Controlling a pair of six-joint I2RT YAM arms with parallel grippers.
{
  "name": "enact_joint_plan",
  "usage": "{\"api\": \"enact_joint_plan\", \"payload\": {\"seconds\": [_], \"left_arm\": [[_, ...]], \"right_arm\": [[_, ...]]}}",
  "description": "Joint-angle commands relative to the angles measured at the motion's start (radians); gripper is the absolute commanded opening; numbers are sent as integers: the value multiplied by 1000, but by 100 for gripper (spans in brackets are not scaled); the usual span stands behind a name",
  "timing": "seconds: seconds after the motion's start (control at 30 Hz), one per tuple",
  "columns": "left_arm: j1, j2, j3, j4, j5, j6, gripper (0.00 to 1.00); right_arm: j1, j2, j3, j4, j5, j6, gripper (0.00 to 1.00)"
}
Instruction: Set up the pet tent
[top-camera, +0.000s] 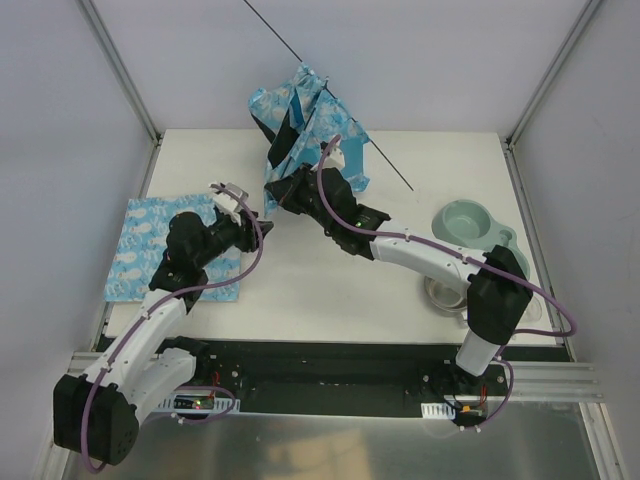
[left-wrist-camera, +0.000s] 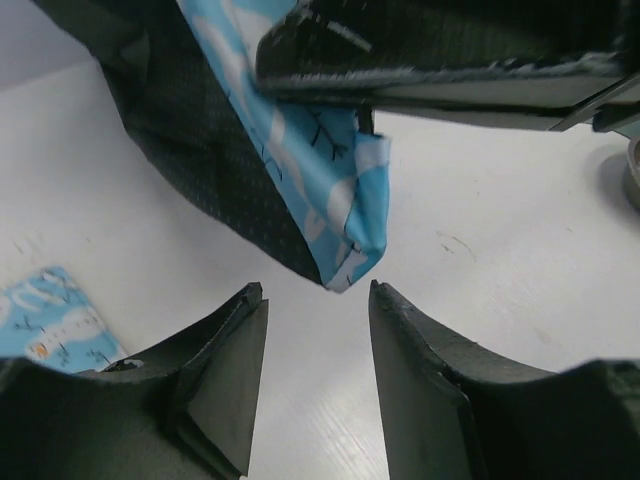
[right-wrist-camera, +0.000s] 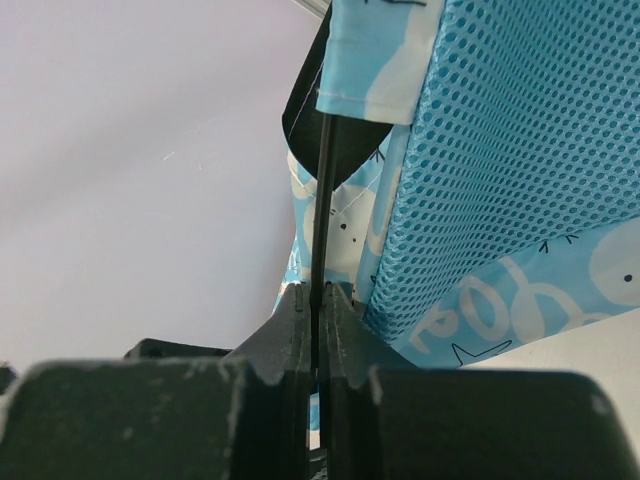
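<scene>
Because the tent (top-camera: 308, 125) is bunched into a crumpled heap at the far middle of the surface (top-camera: 300, 290), its shape is hard to read. Dark patches show among the blue folds, but no doorway can be made out, and whether a second pole runs through the cloth cannot be told. The heap rises from its low end near the pincers and leans toward the back edge.

The one clear pole (top-camera: 392, 168) gives the long axis. It runs diagonally from far left to near right, with its upper end cut off by the top of the overhead view and its lower tip over the surface to the right of the heap.

The right arm (top-camera: 430, 255) reaches from its base at the near right across to the tent's near side, hiding part of a metal bowl (top-camera: 445, 297). A green bowl (top-camera: 465, 222) sits just behind that one. The left arm (top-camera: 150, 320) stretches up from the near left, lying over a flat mat (top-camera: 150, 240) and covering its right part.

The right pincer (right-wrist-camera: 313, 300) is clamped tight on the thin black pole, which runs up from the fingertips into a hem beside blue mesh. The left pincer (left-wrist-camera: 318, 295) stands about half open with nothing between its fingers. It is well above the surface and aimed at a hanging tent corner just ahead of its tips; whether they touch it cannot be told.
</scene>
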Motion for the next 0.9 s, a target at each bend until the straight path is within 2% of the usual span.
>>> {"api": "enact_joint_plan", "payload": {"seconds": [0.0,0.13,0.43,0.53,0.63,0.67,0.87], "left_arm": [[0,3,-12,250,60,123,47],[-2,35,-9,264,83,121,46],[-2,76,-16,279,109,124,34],[-2,73,-21,279,101,137,23],[-2,73,-15,278,83,143,3],[-2,73,-10,272,81,143,0],[-2,35,11,203,81,155,0]], "right_arm": [[-17,-16,44,3,77,-15,0],[-18,-11,47,3,74,-17,0],[-20,-5,54,6,76,-5,0],[-20,-2,54,6,76,-1,0],[-20,1,53,5,76,2,0],[-20,2,51,6,77,2,0],[-20,16,51,9,111,-34,0]]}}
